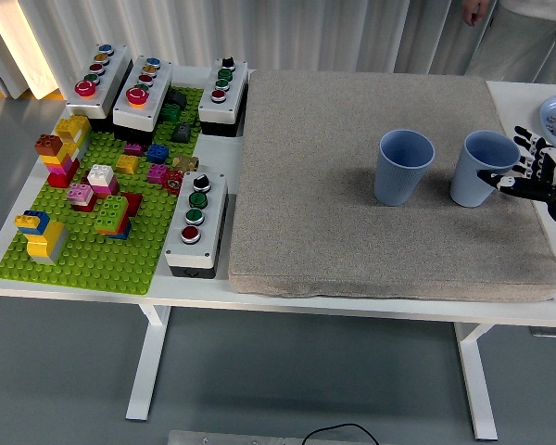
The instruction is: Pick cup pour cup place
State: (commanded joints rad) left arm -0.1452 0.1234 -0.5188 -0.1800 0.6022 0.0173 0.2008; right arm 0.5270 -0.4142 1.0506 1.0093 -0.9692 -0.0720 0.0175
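Right hand (536, 172) fingers spread beside right blue cup (482, 168), holding nothing; cup looks light, rigid, grip mid-wall.

The right hand (537, 172) is seen with fingers spread, just beside the right cup (482, 168); a second cup (404, 167) is farther left.

Light is even and bright across the desk (213, 283), soft enough that nothing is washed out on the grey mat (352, 167). The strongest glow sits beyond the desk's far left corner, a warm overexposed strip (23, 46) against the pale curtain. Shadows are faint and short: a dim smudge beside each blue cup (404, 167) and under the desk's near edge. Focus holds sharp from the near edge to the far one, with no motion blur. Straight edges bow slightly toward the picture's sides.
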